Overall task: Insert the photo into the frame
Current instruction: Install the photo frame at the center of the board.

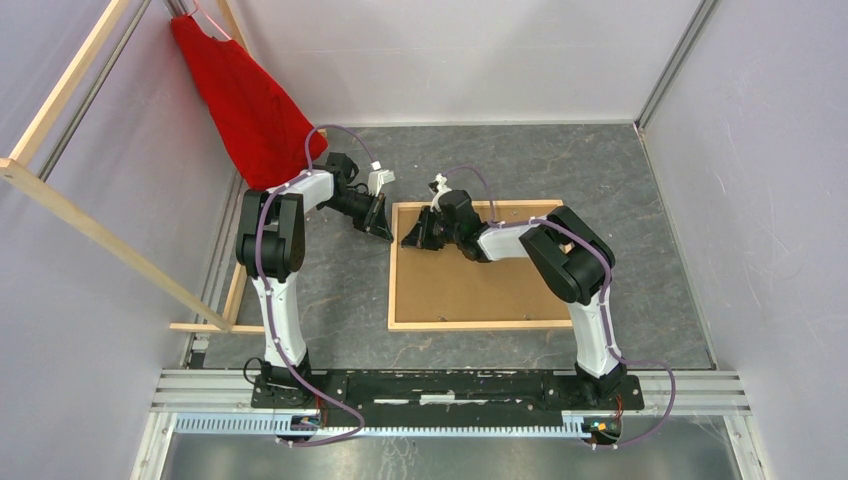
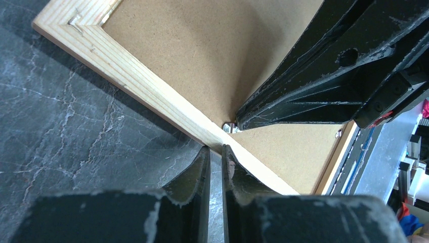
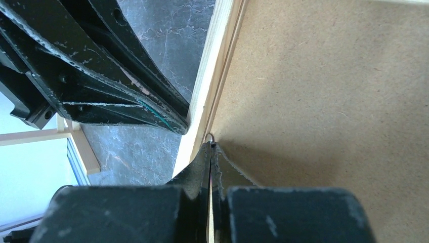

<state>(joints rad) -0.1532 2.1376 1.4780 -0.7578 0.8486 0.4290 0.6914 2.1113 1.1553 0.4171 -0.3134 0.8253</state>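
Observation:
The light-wood frame lies flat on the grey floor with the brown backing board filling it. The photo is not in view. My left gripper is at the frame's left rail from outside, jaws nearly together with nothing between them, tips touching the wood. My right gripper reaches from inside over the board, shut at a small metal tab on the rail's inner edge. The tab also shows in the left wrist view, under the right fingers.
A red cloth hangs at the back left. Long wooden rack bars lean along the left wall. Grey walls close in both sides. The arms' mounting rail runs along the near edge.

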